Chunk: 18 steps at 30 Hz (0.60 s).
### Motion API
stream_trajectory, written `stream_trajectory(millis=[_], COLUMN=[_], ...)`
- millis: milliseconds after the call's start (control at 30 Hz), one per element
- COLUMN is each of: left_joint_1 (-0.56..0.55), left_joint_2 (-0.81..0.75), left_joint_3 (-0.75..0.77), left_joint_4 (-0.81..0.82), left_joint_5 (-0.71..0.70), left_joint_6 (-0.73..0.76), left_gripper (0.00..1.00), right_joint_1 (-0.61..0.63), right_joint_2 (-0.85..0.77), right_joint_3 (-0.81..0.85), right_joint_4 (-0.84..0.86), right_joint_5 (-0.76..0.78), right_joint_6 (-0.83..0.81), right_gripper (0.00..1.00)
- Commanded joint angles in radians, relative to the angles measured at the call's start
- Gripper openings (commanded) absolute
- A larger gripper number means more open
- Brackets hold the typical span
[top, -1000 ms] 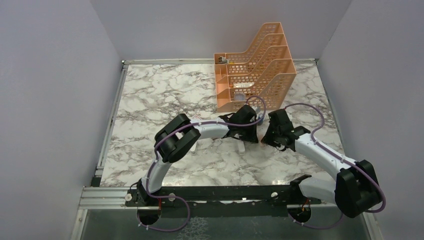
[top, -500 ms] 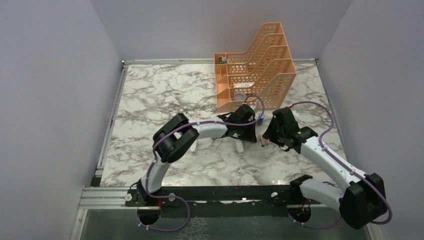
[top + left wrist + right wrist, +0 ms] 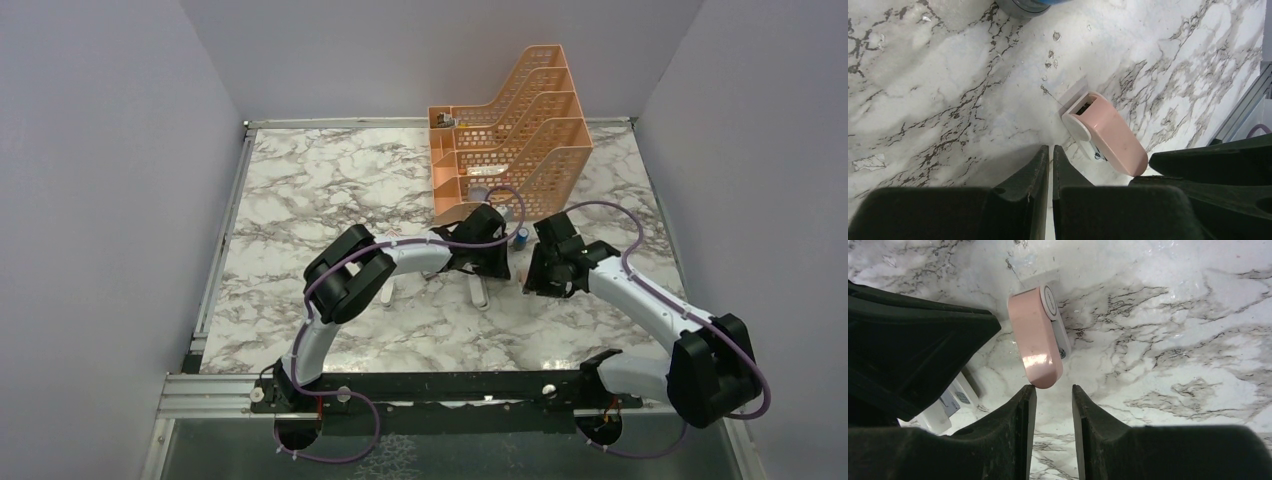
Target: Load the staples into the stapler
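R arm swung in | R pincer apart | L pincer together | stapler flat, long axis toward R pincer

A pink stapler is seen lying on the marbled table, its rounded end placed just beyond the parted, empty fingers of the right end effector, while a white labelled object is partly hidden under a black arm housing at the left
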Motion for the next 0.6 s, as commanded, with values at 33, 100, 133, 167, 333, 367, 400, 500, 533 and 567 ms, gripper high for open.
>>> stream_trajectory(millis=[33, 100, 133, 167, 333, 367, 400, 500, 533, 567], left_joint_1=[0.016, 0.019, 0.020, 0.022, 0.023, 0.023, 0.022, 0.022, 0.021, 0.022], left_joint_2=[0.015, 0.016, 0.015, 0.015, 0.012, 0.012, 0.011, 0.012, 0.012, 0.012], left_joint_3=[-0.037, -0.037, -0.037, -0.037, -0.029, -0.026, -0.025, -0.014, -0.011, -0.006], left_joint_4=[-0.012, -0.009, -0.008, -0.006, -0.006, -0.006, -0.006, -0.010, -0.012, -0.014], left_joint_5=[0.000, 0.005, 0.006, 0.009, 0.015, 0.016, 0.015, 0.014, 0.015, 0.015], left_joint_6=[0.019, 0.019, 0.019, 0.021, 0.034, 0.035, 0.037, 0.046, 0.049, 0.052], left_gripper=[0.08, 0.08, 0.08, 0.08, 0.09, 0.09, 0.09, 0.09, 0.09, 0.09], right_joint_1=[0.000, -0.001, -0.001, 0.000, 0.000, -0.001, -0.001, -0.001, -0.001, -0.001], right_joint_2=[0.049, 0.063, 0.069, 0.078, 0.123, 0.130, 0.139, 0.163, 0.171, 0.175], right_joint_3=[0.034, 0.036, 0.037, 0.039, 0.034, 0.028, 0.022, 0.006, 0.002, -0.002], right_joint_4=[-0.033, -0.027, -0.024, -0.020, 0.004, 0.012, 0.020, 0.044, 0.052, 0.060], right_joint_5=[-0.030, -0.023, -0.016, -0.011, -0.007, -0.006, -0.007, -0.012, -0.011, -0.010], right_joint_6=[-0.039, -0.040, -0.040, -0.041, -0.039, -0.037, -0.035, -0.030, -0.028, -0.026], right_gripper=[0.30, 0.27, 0.26, 0.25, 0.21, 0.20, 0.20, 0.19, 0.18, 0.18])
